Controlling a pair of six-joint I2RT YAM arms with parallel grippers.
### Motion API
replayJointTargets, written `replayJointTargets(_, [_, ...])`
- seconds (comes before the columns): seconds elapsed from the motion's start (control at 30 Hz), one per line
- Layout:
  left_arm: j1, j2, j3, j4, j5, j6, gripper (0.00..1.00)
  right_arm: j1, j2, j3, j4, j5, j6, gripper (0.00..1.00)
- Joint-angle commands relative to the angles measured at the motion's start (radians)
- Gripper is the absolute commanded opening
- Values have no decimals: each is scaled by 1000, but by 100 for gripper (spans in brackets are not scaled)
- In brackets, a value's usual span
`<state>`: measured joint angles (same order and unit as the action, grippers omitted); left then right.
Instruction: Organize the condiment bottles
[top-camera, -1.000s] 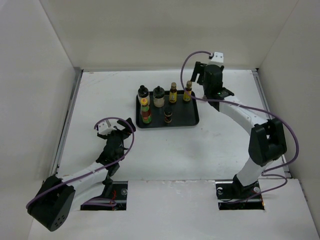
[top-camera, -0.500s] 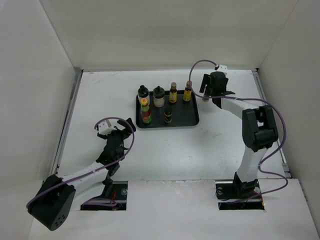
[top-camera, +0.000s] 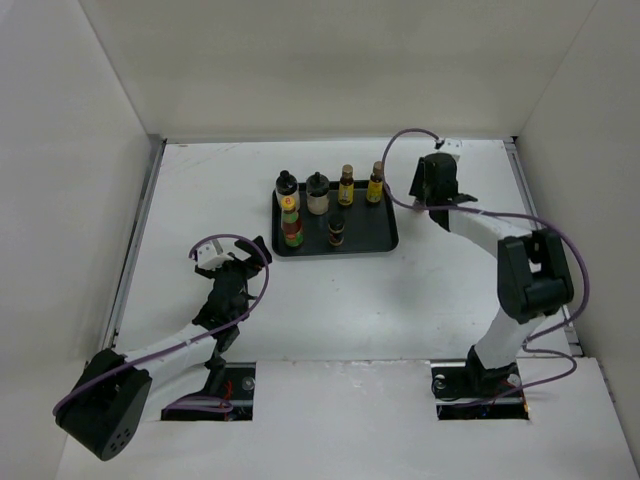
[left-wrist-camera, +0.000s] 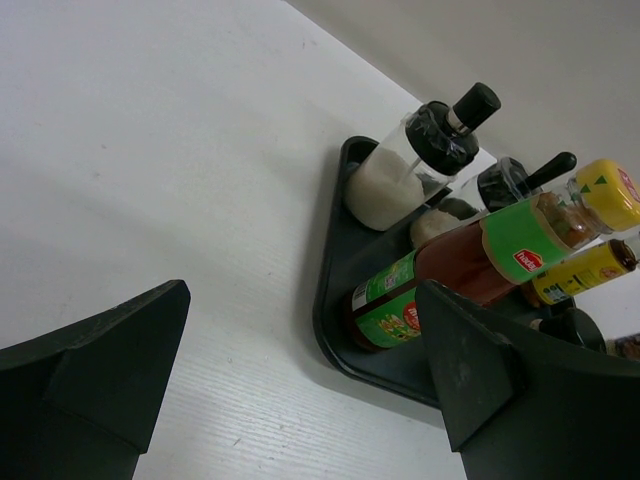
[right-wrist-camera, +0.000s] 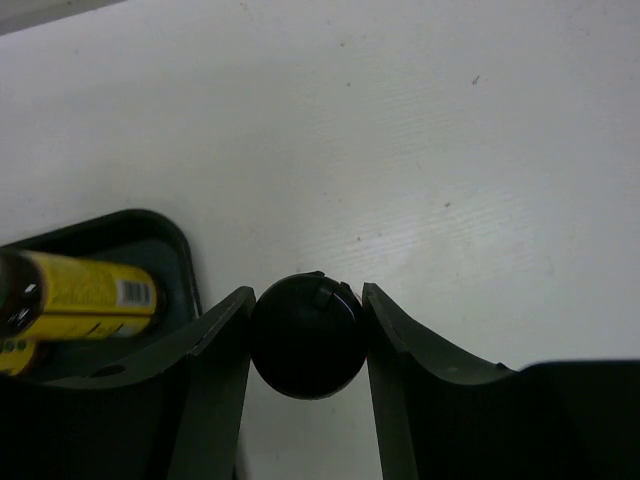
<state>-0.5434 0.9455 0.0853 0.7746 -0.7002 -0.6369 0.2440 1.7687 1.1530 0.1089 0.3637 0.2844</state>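
Note:
Several condiment bottles stand on the black tray (top-camera: 385, 238): a pale black-capped one (top-camera: 287, 184), the red-green one (top-camera: 292, 230), another pale one (top-camera: 318, 194), two slim yellow-labelled ones (top-camera: 346, 187) (top-camera: 375, 185) and a short brown one (top-camera: 336, 233). Just right of the tray, my right gripper (top-camera: 436, 186) points down at the table. In the right wrist view, my right gripper (right-wrist-camera: 306, 292) is shut on a round dark bottle cap (right-wrist-camera: 306, 340), with both fingers touching it. My left gripper (left-wrist-camera: 300, 400) is open and holds nothing, near the tray's corner (left-wrist-camera: 330, 330) and the red-green bottle (left-wrist-camera: 460, 265).
White walls enclose the table on the left, back and right. The tray's rounded corner (right-wrist-camera: 165, 235) and a slim yellow-labelled bottle (right-wrist-camera: 85, 293) lie just left of my right gripper. Bare white table (top-camera: 330, 300) stretches between the tray and the arm bases.
My right gripper has shifted right, away from the tray's back right corner, and closed on the dark-capped bottle. The left arm has not moved.

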Motion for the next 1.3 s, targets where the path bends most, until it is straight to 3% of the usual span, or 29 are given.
replayJointTargets(0.0, [6, 3, 22, 45, 8, -14, 100, 73, -185, -58, 72, 23, 18, 36])
replayJointTargets(0.17, [9, 16, 33, 38, 8, -14, 100, 192, -261, -133, 66, 15, 36, 37])
replayJointTargets(0.33, [9, -13, 30, 34, 4, -15, 100, 290, -189, -122, 97, -14, 42, 37])
replayJointTargets(0.77, [15, -7, 57, -40, -21, -12, 100, 373, -60, -128, 95, 43, 47, 43])
replayJointTargets(0.87, [17, 38, 91, -72, -45, -7, 100, 377, -83, -147, 104, 47, 53, 61])
replayJointTargets(0.97, [6, 85, 152, -176, -79, -10, 100, 375, -133, -165, 106, 49, 58, 94])
replayJointTargets(1.0, [3, 91, 168, -199, -90, -10, 100, 375, -161, -177, 109, 55, 59, 100])
replayJointTargets(1.17, [-2, 64, 191, -261, -124, -12, 100, 377, -328, -291, 167, 121, 71, 100])
replayJointTargets(1.27, [-2, 36, 202, -296, -117, -9, 100, 378, -467, -412, 218, 239, 104, 100])
